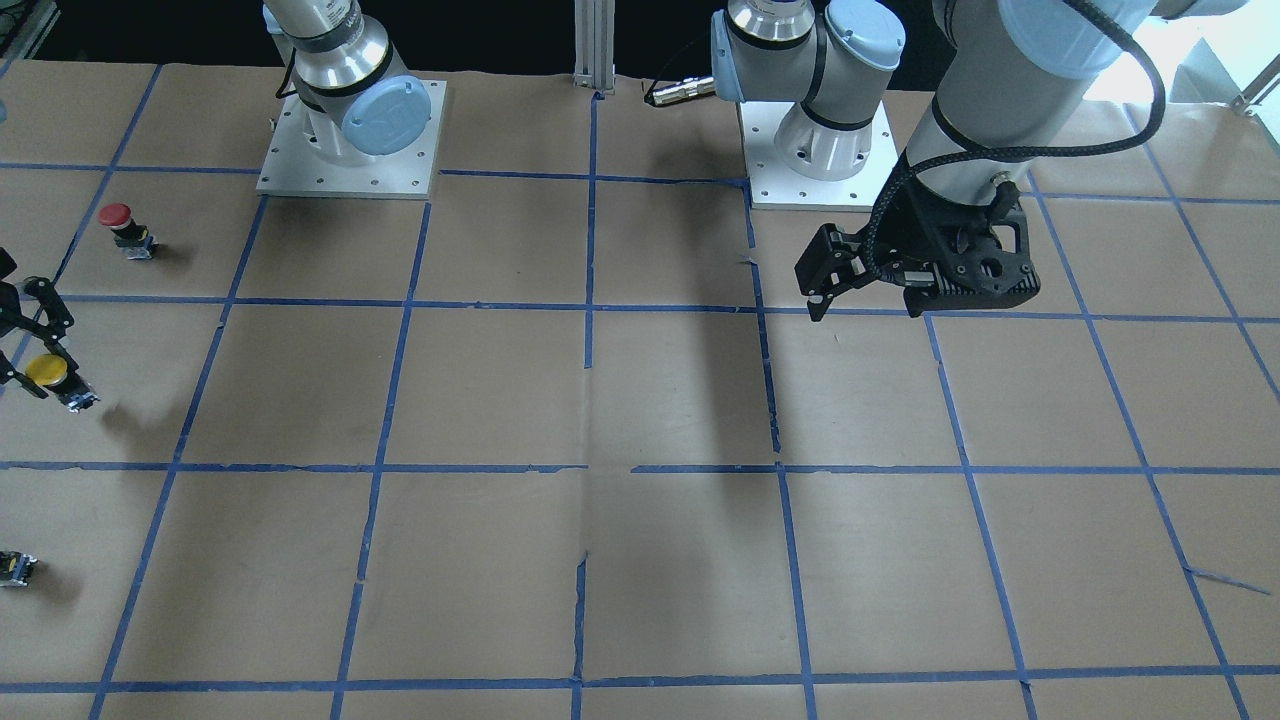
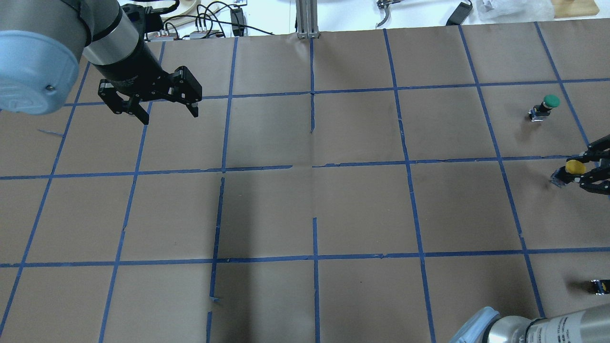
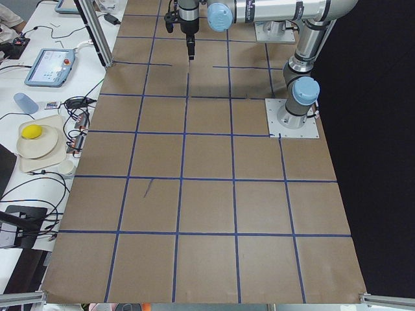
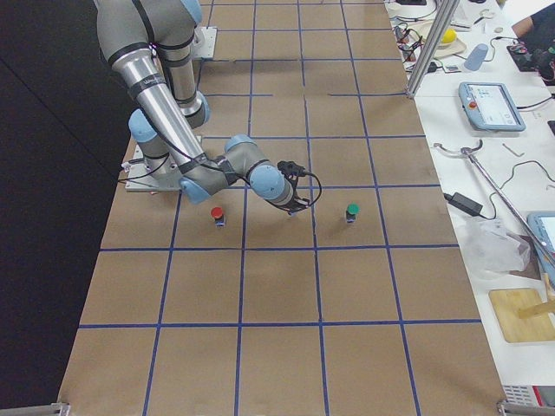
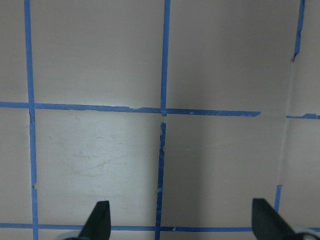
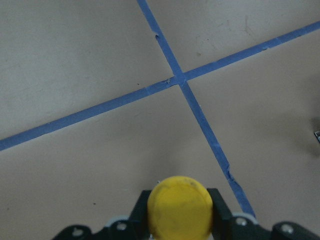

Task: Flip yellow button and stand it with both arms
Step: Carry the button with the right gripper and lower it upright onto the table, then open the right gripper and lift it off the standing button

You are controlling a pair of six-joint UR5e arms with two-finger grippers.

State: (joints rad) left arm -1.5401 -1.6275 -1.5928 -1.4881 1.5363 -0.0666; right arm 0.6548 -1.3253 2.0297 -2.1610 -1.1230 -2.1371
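Observation:
The yellow button (image 6: 180, 209) has a round yellow cap and sits between the fingers of my right gripper (image 6: 181, 200), which is shut on it. In the overhead view the button (image 2: 575, 167) is at the far right edge, tilted, with its grey body (image 2: 557, 180) pointing away from the gripper (image 2: 579, 172). In the front-facing view the button (image 1: 46, 370) is at the left edge and casts a shadow beside it. My left gripper (image 2: 164, 109) is open and empty, hovering over the far left of the table; it also shows in the front-facing view (image 1: 822, 300) and its own wrist view (image 5: 181, 222).
A red-capped button (image 1: 118, 225) stands near the right arm's base. A green-capped button (image 2: 548, 105) stands beyond the yellow one. A tiny dark block with a yellow spot (image 2: 599, 286) lies at the right edge. Blue tape lines grid the brown table (image 2: 310, 205).

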